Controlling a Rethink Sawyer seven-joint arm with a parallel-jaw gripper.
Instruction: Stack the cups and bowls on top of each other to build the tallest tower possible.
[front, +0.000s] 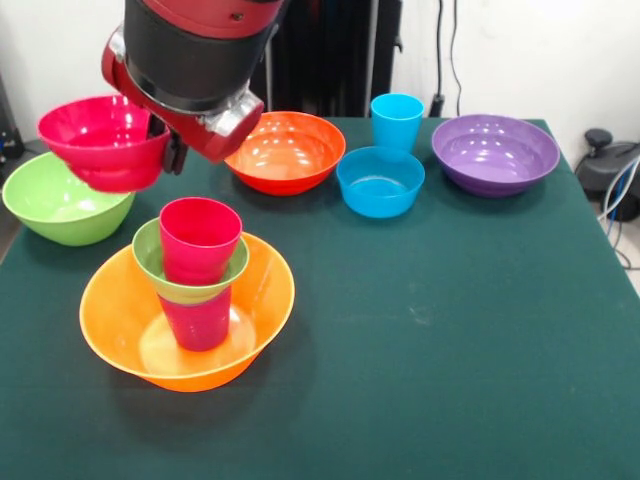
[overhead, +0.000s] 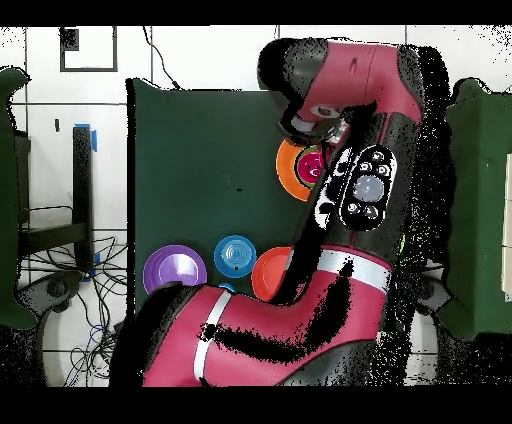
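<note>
The tower stands front left in the front view. Its base is the large orange bowl (front: 255, 300). A purple-magenta cup (front: 200, 322) stands in it, a small lime green bowl (front: 148, 258) sits on that cup, and a red-pink cup (front: 200, 240) stands upright in the green bowl. My gripper (front: 170, 148) is up and to the left of the tower. It is shut on the right rim of a small pink-red bowl (front: 100, 140), held in the air over the large lime green bowl (front: 55, 205). In the overhead view the arm hides the gripper; a slice of the orange bowl (overhead: 288, 165) shows.
At the table's far side stand a red-orange bowl (front: 285, 150), a small blue bowl (front: 380, 182), a sky blue cup (front: 397, 120) and a large purple bowl (front: 495, 152). The overhead view shows the purple bowl (overhead: 173, 272), blue bowl (overhead: 233, 256) and red-orange bowl (overhead: 268, 272).
</note>
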